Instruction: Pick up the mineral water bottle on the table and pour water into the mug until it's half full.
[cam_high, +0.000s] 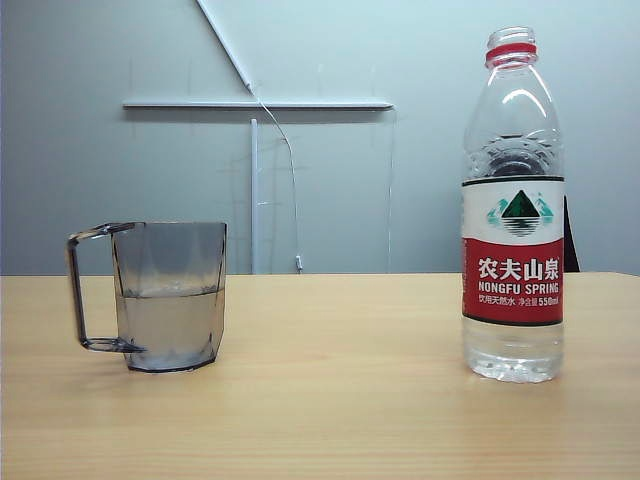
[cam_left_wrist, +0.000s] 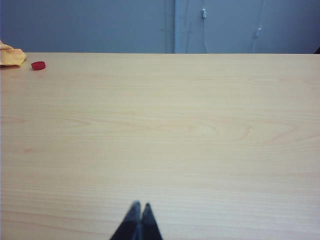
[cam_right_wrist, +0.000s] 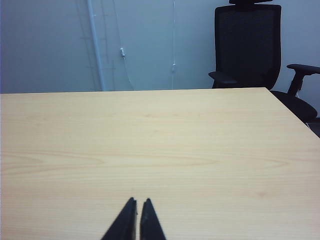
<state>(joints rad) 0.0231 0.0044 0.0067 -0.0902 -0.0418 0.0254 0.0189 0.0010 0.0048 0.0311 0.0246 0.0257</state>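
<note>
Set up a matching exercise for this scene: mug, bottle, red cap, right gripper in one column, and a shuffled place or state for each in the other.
Things:
1. mug
2. mineral water bottle
3. red cap
4. right gripper

States:
A. uncapped, upright on the right of the table
B. shut, holding nothing, low over bare wood
C. about half full of water, on the left
D. lying near the far edge beside an orange cloth

Pairs: 1-C, 2-A, 3-D, 4-B
</note>
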